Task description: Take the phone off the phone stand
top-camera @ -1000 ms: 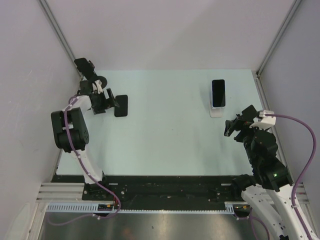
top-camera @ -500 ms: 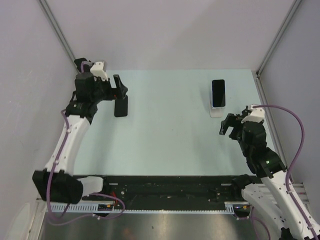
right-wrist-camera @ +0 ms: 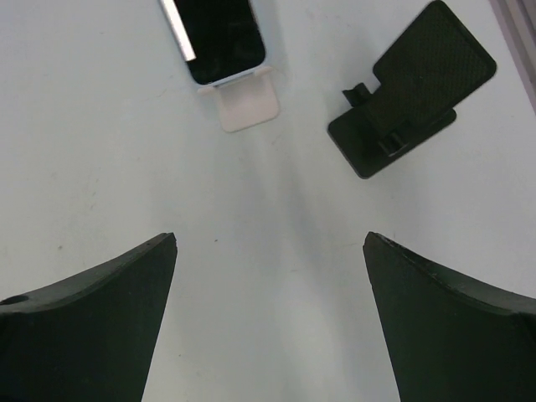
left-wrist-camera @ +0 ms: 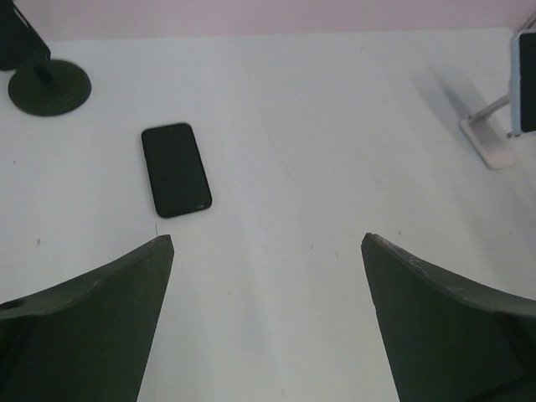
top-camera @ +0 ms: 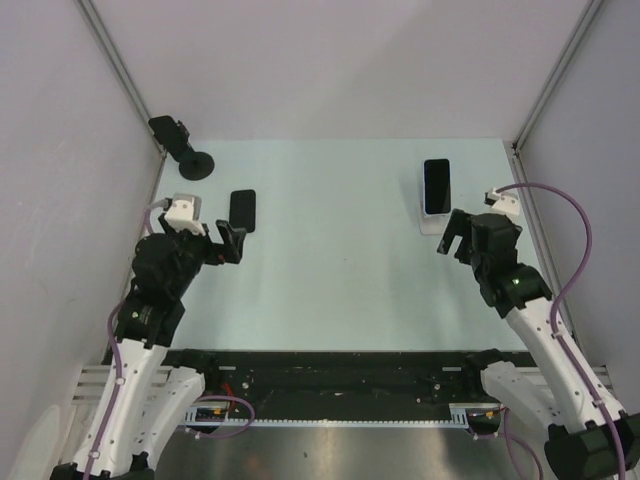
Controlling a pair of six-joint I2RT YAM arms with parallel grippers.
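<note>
A black phone [top-camera: 436,185] leans upright in a white phone stand [top-camera: 432,226] at the far right; the right wrist view shows the phone [right-wrist-camera: 216,33] and the stand's foot [right-wrist-camera: 247,102]. My right gripper [top-camera: 446,238] is open and empty, just in front of the stand, not touching it; in its own view [right-wrist-camera: 270,239] only bare table lies between the jaws. A second black phone [top-camera: 242,210] lies flat at the far left. My left gripper [top-camera: 233,245] is open and empty just near of it [left-wrist-camera: 175,169], with bare table between the jaws in its own view [left-wrist-camera: 266,243].
A black round-footed stand [top-camera: 183,148] is in the far left corner and shows in the left wrist view [left-wrist-camera: 46,84]. A black folding stand [right-wrist-camera: 410,88] lies right of the white stand. Grey walls close the table on three sides.
My left arm has drawn back from the flat phone toward the near side. My right gripper has moved forward, closer to the white stand.
</note>
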